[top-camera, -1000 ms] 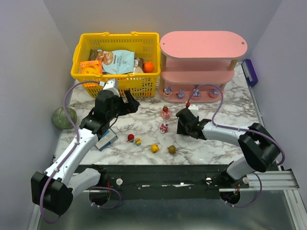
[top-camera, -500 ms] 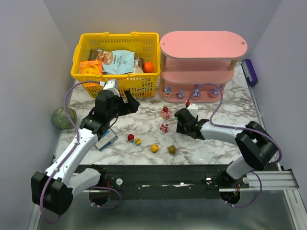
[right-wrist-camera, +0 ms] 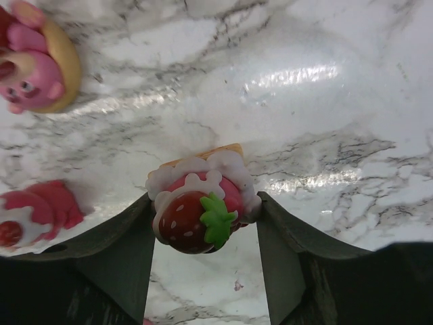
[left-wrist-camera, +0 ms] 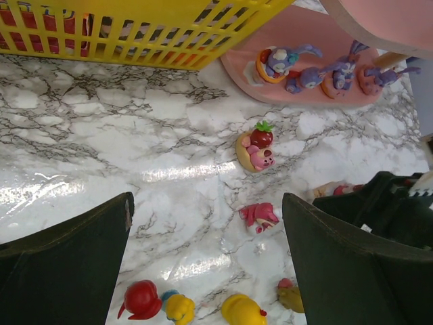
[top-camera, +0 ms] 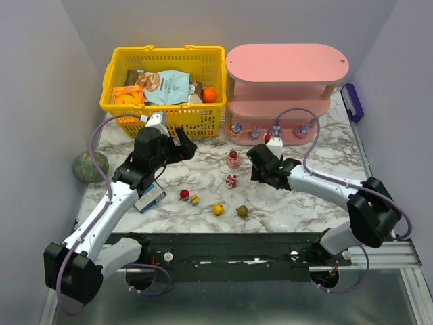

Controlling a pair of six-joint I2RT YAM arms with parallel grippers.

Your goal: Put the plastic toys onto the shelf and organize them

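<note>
Well left of the shelf [top-camera: 287, 62]: left pincer [top-camera: 184, 141], spread wide, gripping nothing, apart from every toy. In front of the shelf, loose on the bench [top-camera: 338, 159] between both pincers: small plastic toys [top-camera: 218, 210], red, yellow, olive, plus two pink ones [top-camera: 234, 160] just left of the right pincer [top-camera: 266, 143]. Clamped in that pincer, close before the shelf's bottom board: a strawberry-topped toy [right-wrist-camera: 199, 217], both fingers touching its sides. On the bottom board itself: four purple bunny toys [top-camera: 276, 130] in a row.

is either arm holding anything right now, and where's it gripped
The right gripper holds a strawberry-topped toy, jaws on its two sides. The left gripper holds nothing.
</note>
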